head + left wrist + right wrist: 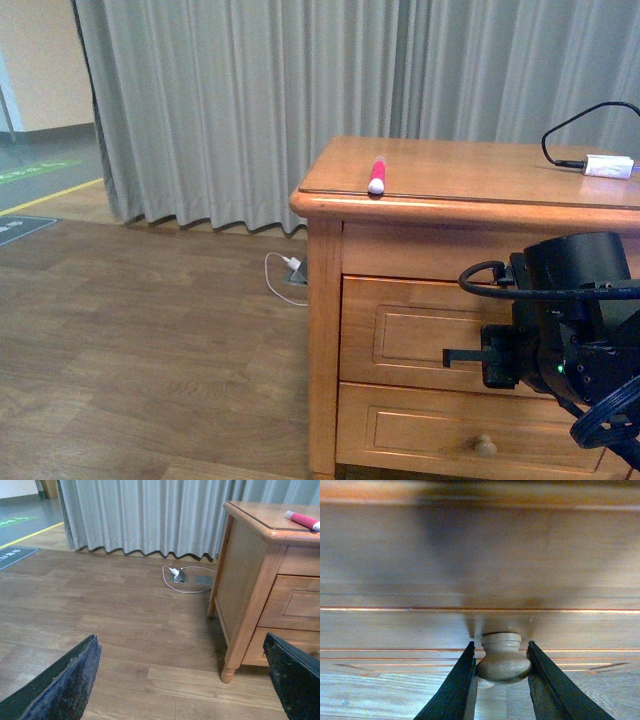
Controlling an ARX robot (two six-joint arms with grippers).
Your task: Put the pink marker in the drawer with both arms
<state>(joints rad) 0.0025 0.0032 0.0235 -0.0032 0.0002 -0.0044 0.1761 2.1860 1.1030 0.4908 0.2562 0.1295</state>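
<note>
While the pink marker (377, 174) lies on top of the cabinet (325, 330), right at the front edge near the left corner w/ its white cap end toward the front, no part of the placing is done. The drawer (410, 335) looks shut in the front view, its panel flush w/ the frame.

The step in hand, I judge, is the opening. The R arm (575, 320) sits in front of the drawer. In the R wrist view the R gripper (500, 645) has its fingers (455, 690) one on each side of the knob (503, 661), against its widest part as far as I can see, i.e. pinching it. The L gripper (180, 640) hangs low over the floor (100, 615), well apart from cabinet and marker. Its fingers (65, 685) are spread wide w/ nothing between them.

Left to do, est.: pull the drawer out, bring the L arm up to the marker, grasp it, carry it over and let it go inside. So the task is approx. at step 1 of several.

Counts:
- Pink marker x1.
- Drawers x2: the top one and the lower drawer (420, 425).
- Knobs x2: the one being pinched and the lower knob (485, 445).
- Grippers x2, w/ 2 fingers each in view. Only the R arm's body shows in the front view.
- Adapter (610, 166) x1, w/ black cable (570, 125) x1, at the far right of the top, well apart from the marker.
- White cable (275, 285) x1, on the floor near the cabinet's left side.
</note>
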